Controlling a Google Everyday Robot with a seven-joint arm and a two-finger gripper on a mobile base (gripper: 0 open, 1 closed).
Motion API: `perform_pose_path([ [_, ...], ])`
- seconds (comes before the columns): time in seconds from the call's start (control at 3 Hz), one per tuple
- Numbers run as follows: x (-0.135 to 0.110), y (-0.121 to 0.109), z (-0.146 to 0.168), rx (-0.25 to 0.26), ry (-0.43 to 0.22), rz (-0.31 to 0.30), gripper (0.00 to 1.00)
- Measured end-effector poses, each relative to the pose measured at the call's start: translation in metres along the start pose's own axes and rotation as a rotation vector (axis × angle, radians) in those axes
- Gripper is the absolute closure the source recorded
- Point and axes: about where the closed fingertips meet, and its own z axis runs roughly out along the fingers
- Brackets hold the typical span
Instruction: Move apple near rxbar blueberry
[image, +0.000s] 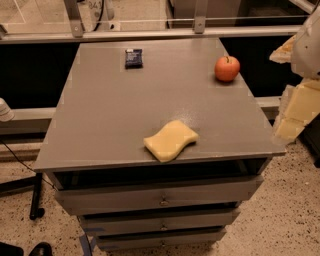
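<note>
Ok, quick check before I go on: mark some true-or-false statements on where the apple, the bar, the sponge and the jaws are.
1. The apple touches the rxbar blueberry. False: the apple is at the far right, the bar at the far left, well apart.
2. The sponge lies near the table's front edge. True.
3. The jaws are on the apple. False: the gripper is off the table's right side, apart from the apple.
4. The apple stands stem up. True.
</note>
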Motion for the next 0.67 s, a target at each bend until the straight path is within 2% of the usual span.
perform_pose_path([
  [0.33, 0.0000, 0.0000, 0.0000, 0.000, 0.000, 0.000, 0.00],
  [0.67, -0.0004, -0.0072, 0.0018, 0.028, -0.011, -0.005, 0.00],
])
